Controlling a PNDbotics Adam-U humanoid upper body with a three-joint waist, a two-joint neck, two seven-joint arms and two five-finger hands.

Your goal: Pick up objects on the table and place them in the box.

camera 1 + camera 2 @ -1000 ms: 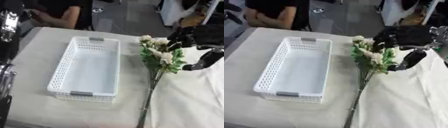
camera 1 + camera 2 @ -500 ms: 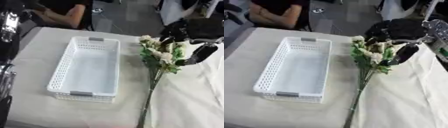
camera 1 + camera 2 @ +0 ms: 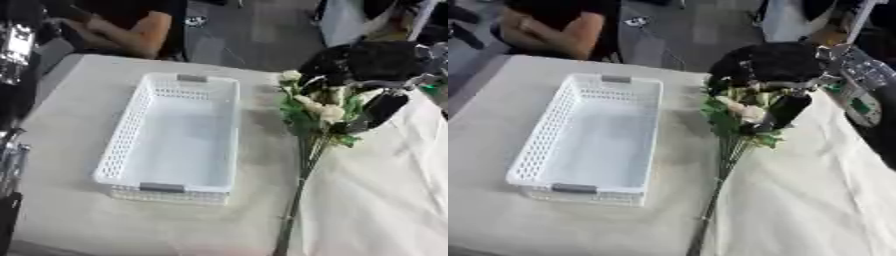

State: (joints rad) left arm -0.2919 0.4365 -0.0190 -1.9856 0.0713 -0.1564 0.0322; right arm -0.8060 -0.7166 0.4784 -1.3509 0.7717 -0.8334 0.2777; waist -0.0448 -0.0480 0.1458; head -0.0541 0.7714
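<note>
Right hand (image 3: pixel 367 65) is over the head end of the flower bunch (image 3: pixel 313 107), coming in from the upper right. Thumb hangs down on the right side of the blooms, the fingers sit behind and above them. It looks like it is bracketing the bunch, but I can't tell whether the fingers are actually closed on it or just around it. Left hand is at the far left edge of the left eye view.

Bunch lies on the tabletop (image 3: pixel 70 200), blooms far, long stems (image 3: pixel 293 210) trailing toward the near edge. It sits just right of the white box (image 3: pixel 175 145), roughly parallel to it, not touching. Box is a perforated basket with grey handles, nothing in it. A cloth (image 3: pixel 385 190) covers the right half of the tabletop, and the stems run along its edge.

My read: step in hand is getting hold of the flowers.
- Grasp lower, at the top of the stems under the leaves; a hold on the blooms risks crushing them.
- Expect the stem end to droop on lift, so raise enough to clear the box wall.
- Carry left, keep the bunch aligned with the box's long axis, let go low.
</note>
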